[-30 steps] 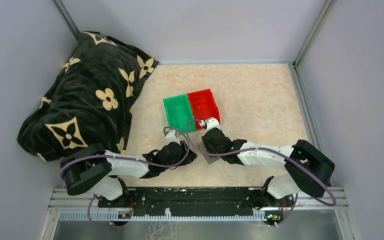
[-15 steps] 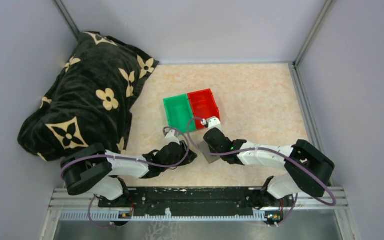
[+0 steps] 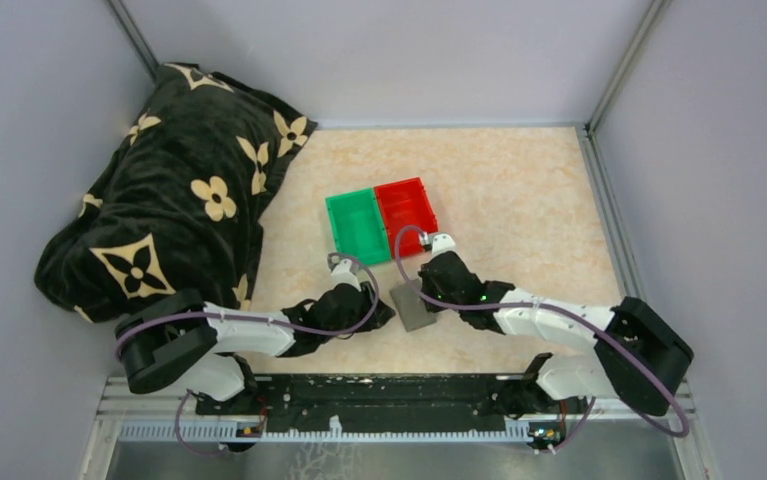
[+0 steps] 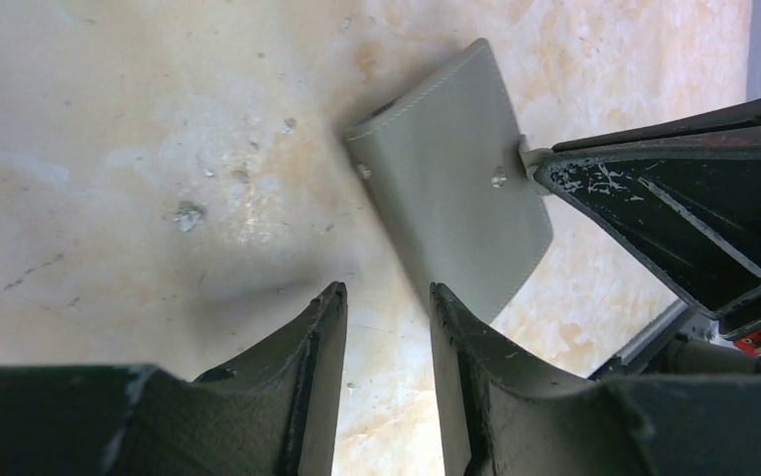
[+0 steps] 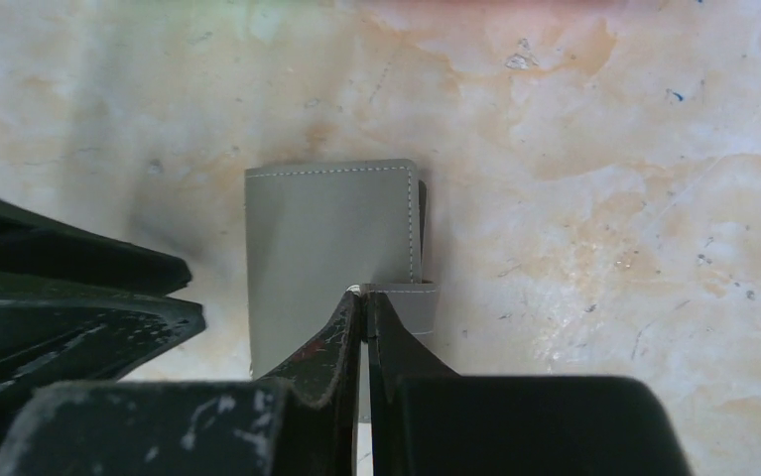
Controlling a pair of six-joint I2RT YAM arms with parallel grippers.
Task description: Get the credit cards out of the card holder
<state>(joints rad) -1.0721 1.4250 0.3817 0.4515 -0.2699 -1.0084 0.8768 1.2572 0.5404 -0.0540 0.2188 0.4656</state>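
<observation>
card holder [image 5: 331, 248] — folded, inside hidden | strap [image 5: 408, 299] — end hidden in right gripper [image 5: 362, 302]

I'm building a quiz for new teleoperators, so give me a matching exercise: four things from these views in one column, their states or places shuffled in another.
Things:
1. left gripper
2. right gripper
3. card holder
4. green bin

States or places:
A. folded shut on the table
B. beside the red bin
C. open, holding nothing
D. pinching the strap

Pairs: 1-C, 2-D, 3-A, 4-B.
</observation>
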